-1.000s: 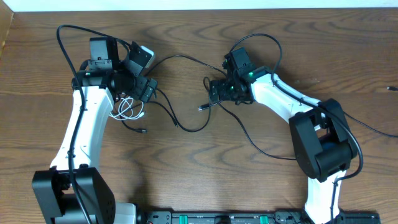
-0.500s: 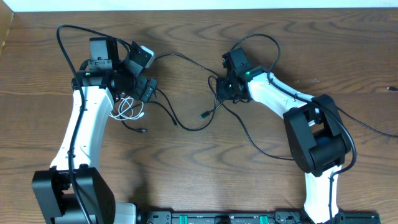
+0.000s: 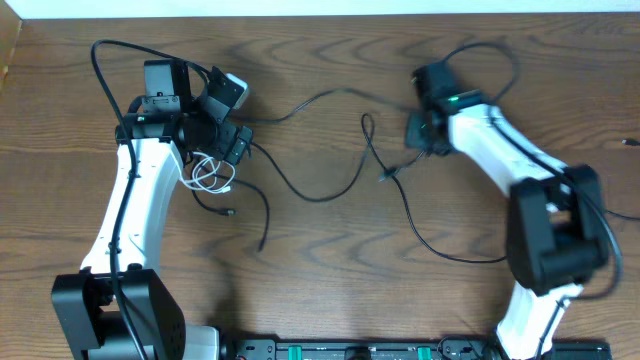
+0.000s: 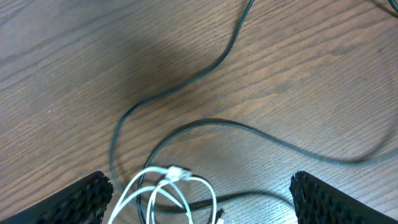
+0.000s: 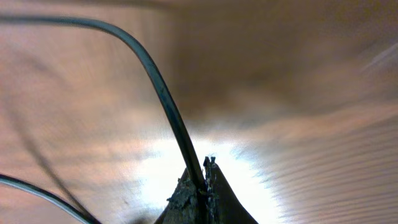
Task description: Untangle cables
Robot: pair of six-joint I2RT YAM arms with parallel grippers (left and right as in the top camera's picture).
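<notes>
Right jaws pinch a black cord [image 5: 163,96]; left jaws stand wide apart above the white cord [image 4: 176,173].

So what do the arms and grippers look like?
The left arm and right arm have white links, bulky black joints, thick black cables looping from the wrists. The left gripper and right gripper are black, the left's fingers pebbled. A green light marks the right arm.

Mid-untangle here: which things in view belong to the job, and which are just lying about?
Job:
- thin black cords, one pinched in the shut right gripper
- white cord, looped below the open left gripper

Not the job:
- thicker arm cables, the robot's own
- small dark object at far right, too small to identify
</notes>
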